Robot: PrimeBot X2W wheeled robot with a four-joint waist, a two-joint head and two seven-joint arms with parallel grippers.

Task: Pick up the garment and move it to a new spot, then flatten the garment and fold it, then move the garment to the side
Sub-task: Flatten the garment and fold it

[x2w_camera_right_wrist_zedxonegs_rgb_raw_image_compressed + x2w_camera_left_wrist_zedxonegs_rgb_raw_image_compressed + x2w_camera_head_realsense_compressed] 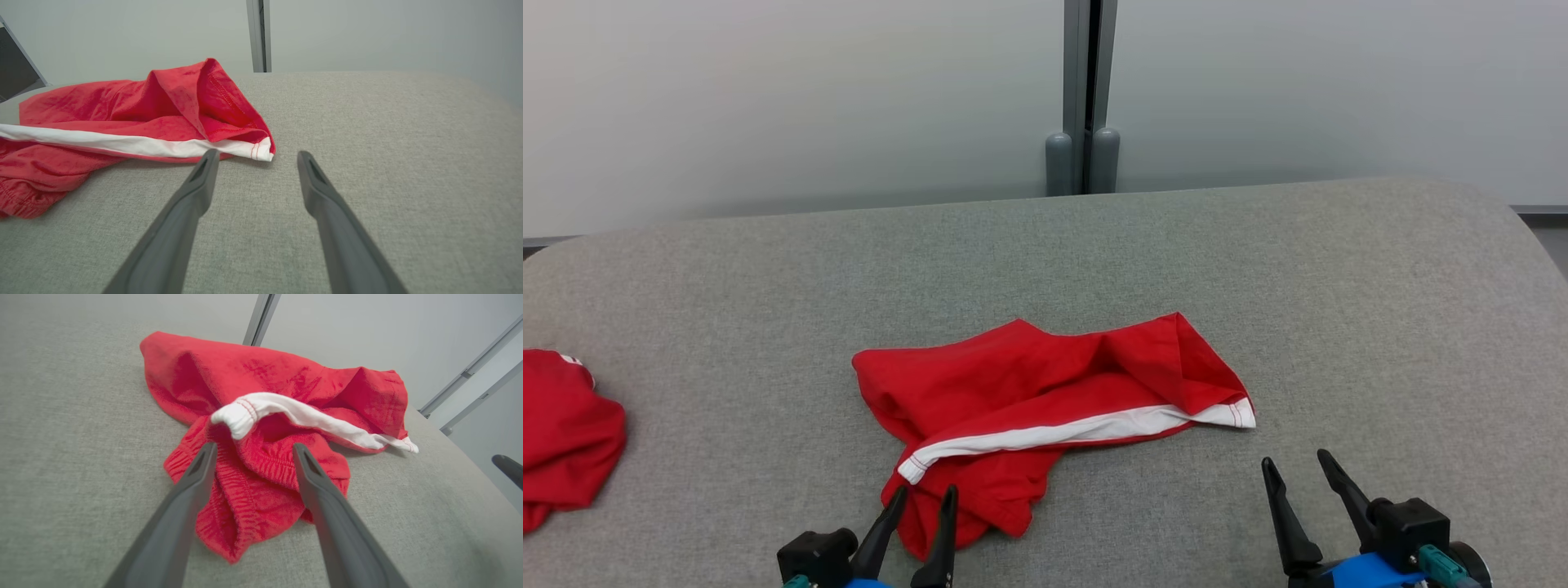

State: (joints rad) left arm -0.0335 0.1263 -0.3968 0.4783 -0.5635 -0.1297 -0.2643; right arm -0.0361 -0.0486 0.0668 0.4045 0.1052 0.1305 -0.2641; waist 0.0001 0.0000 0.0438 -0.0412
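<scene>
We judge pickup in hand: the garment (1029, 392) lies crumpled on the surface (1339, 286). Our left pincer (925, 492), released, hovers over its near hem. Our right pincer (1295, 459), released, sits beside its white-banded corner. Next, we clamp cloth.

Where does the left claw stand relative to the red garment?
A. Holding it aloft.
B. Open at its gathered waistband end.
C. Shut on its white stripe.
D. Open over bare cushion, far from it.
B: the left claw is open, its fingers framing the ribbed waistband end of the red shorts, which lie on the grey cushion.
</scene>
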